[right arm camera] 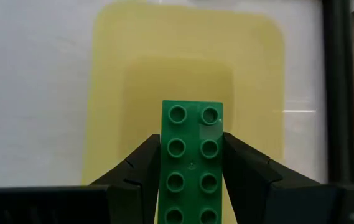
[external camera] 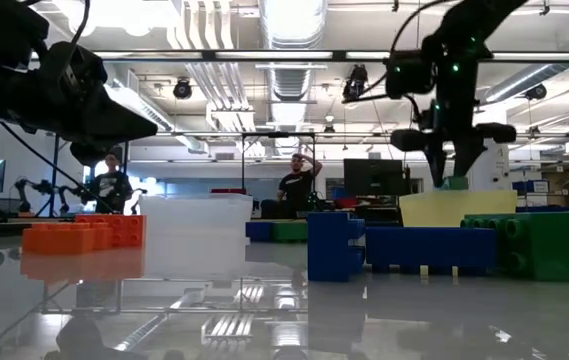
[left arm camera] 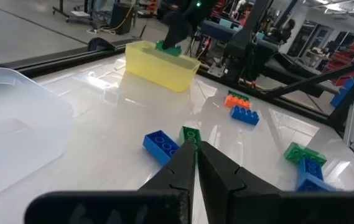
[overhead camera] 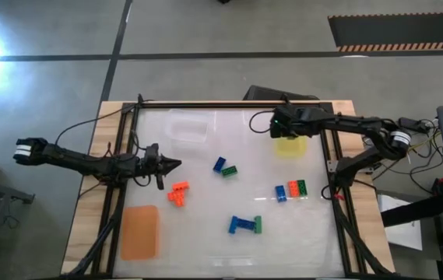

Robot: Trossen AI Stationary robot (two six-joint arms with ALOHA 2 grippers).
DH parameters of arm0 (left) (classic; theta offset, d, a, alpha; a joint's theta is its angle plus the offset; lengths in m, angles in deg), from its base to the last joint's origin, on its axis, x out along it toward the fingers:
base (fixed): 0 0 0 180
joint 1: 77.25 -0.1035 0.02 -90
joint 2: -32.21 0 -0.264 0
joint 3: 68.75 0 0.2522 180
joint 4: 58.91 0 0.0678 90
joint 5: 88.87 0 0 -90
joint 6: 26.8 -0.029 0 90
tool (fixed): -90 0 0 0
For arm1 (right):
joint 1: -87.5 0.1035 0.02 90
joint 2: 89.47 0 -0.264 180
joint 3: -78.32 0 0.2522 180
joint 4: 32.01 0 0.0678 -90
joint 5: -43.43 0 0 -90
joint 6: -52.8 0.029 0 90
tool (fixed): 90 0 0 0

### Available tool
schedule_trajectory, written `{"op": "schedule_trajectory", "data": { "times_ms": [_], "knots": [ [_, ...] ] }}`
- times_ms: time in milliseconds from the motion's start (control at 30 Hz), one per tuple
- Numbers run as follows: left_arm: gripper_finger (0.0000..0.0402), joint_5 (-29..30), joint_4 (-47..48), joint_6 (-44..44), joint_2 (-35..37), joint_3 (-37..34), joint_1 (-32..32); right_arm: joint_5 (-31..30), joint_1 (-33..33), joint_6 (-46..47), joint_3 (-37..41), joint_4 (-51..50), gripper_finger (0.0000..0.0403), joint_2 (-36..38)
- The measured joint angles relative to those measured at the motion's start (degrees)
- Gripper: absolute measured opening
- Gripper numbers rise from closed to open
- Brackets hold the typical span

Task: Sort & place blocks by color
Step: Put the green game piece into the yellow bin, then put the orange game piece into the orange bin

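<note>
While the left gripper (overhead camera: 176, 164) waits clenched at nine o'clock, the right gripper (right arm camera: 191, 163) pinches a green block (right arm camera: 192, 163) above the yellow bin (right arm camera: 121, 93) at one o'clock; next, I'd guess, lower and let go.

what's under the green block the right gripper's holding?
The green block, clamped in the right gripper, hangs above the yellow bin. The bin's visible floor is bare; the part behind the block is covered.

Up close stand a blue block (external camera: 336, 246) and a green block (external camera: 522, 245), with orange blocks (external camera: 82, 233) at the left beside a clear bin (external camera: 196, 235). The right gripper (external camera: 453, 165) hangs over a yellow bin (external camera: 456, 208) (a green brick (external camera: 454, 183) between its fingers). Two people (external camera: 294, 184) stand beyond.
</note>
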Motion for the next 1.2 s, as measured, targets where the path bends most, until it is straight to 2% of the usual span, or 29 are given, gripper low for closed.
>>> {"op": "schedule_trajectory", "data": {
  "times_ms": [233,367,600,833,1033,1200],
  "knots": [
    [0.0004,0.0,-1.5,0.0,-1.0,0.1,0.0,3.5,-1.3,-1.5,6.6,11.9,0.0131,-0.7],
    [0.0004,0.0,-1.6,0.0,-1.3,0.1,0.0,2.8,-1.3,-1.7,7.0,12.4,0.0138,-1.6],
    [0.0004,0.0,-1.7,-0.1,-1.3,0.1,0.0,2.1,-1.3,-2.4,7.0,12.5,0.0181,-1.3],
    [0.0004,0.0,-1.9,0.0,-1.2,0.1,0.0,3.2,-0.9,-6.1,5.6,11.6,0.0183,0.4],
    [0.0004,0.0,-8.7,2.9,-2.1,0.2,0.0,3.9,3.8,-10.0,4.0,10.8,0.0174,5.6],
    [0.0004,-1.4,-17.6,2.9,-4.2,0.2,0.0,0.7,11.2,-14.5,4.3,11.2,0.0164,10.9]
  ]
}}
